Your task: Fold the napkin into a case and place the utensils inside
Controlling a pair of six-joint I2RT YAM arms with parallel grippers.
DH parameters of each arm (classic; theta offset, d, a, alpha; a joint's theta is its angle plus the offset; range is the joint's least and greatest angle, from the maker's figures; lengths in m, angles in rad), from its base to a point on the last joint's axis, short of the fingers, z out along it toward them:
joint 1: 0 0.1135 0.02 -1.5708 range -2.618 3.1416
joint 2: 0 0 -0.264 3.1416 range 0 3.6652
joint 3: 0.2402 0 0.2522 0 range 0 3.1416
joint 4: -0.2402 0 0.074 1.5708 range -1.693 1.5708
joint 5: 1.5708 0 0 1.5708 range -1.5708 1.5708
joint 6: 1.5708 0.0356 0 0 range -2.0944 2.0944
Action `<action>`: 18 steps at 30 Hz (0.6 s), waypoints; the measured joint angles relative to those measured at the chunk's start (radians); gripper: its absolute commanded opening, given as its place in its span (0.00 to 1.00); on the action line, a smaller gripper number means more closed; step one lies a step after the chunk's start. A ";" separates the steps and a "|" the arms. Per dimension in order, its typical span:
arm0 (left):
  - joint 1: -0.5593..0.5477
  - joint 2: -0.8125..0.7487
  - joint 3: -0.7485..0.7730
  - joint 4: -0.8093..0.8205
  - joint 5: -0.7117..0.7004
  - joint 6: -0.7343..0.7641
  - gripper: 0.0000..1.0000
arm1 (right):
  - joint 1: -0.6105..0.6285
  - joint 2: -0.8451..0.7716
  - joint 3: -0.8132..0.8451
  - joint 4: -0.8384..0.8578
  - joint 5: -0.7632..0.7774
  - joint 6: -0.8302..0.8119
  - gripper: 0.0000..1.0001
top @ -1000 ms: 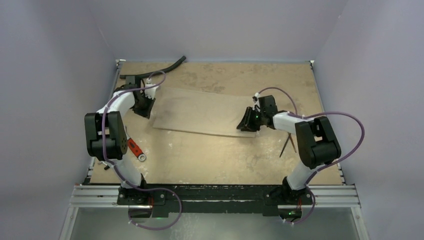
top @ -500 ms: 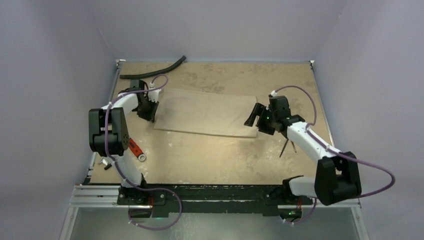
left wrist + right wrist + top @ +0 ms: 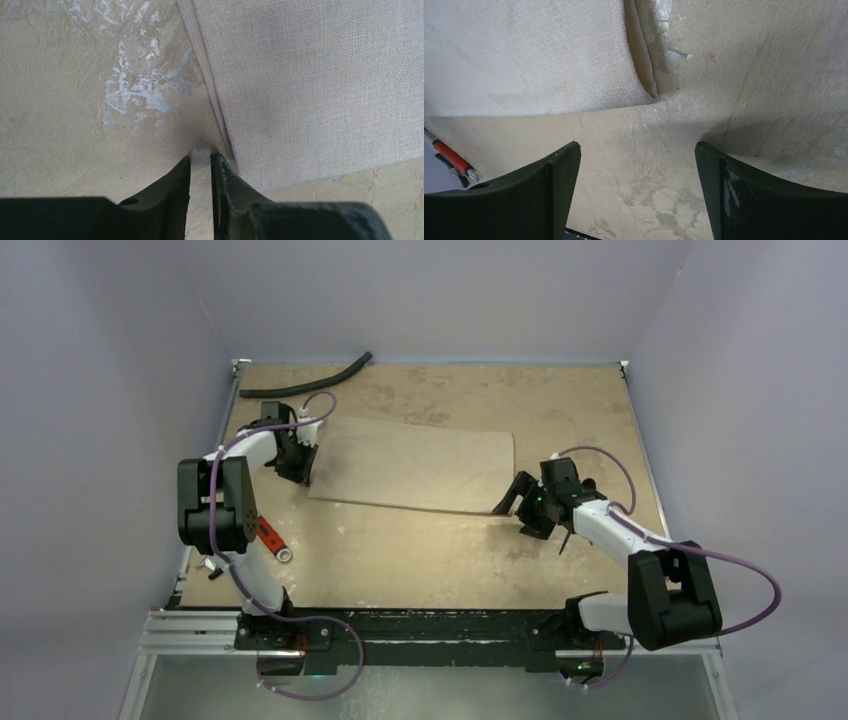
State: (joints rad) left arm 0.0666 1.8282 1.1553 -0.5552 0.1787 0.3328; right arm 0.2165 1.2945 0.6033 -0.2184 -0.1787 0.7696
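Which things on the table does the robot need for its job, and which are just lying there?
For the job:
napkin
utensils, thin and barely showing

Just lying about:
black hose
red-handled tool

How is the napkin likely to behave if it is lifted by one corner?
Probably floppy: the napkin is thin woven cloth lying flat in folded layers, so it would likely drape, and the fold could fall open. It looks light for its spread. Its coarse weave should resist slipping between pinching jaws.
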 measured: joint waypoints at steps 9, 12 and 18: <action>-0.003 -0.008 -0.019 0.032 0.008 0.000 0.17 | 0.000 0.008 -0.013 0.052 -0.022 0.050 0.87; -0.006 -0.009 -0.023 0.046 0.010 0.000 0.17 | 0.000 0.006 -0.020 0.059 -0.022 0.062 0.83; -0.019 -0.012 -0.035 0.085 0.009 0.000 0.15 | 0.000 0.017 -0.027 0.093 -0.006 0.094 0.76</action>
State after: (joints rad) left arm 0.0471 1.8160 1.1202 -0.4706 0.1875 0.3332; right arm 0.2165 1.3113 0.5766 -0.1249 -0.1844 0.8639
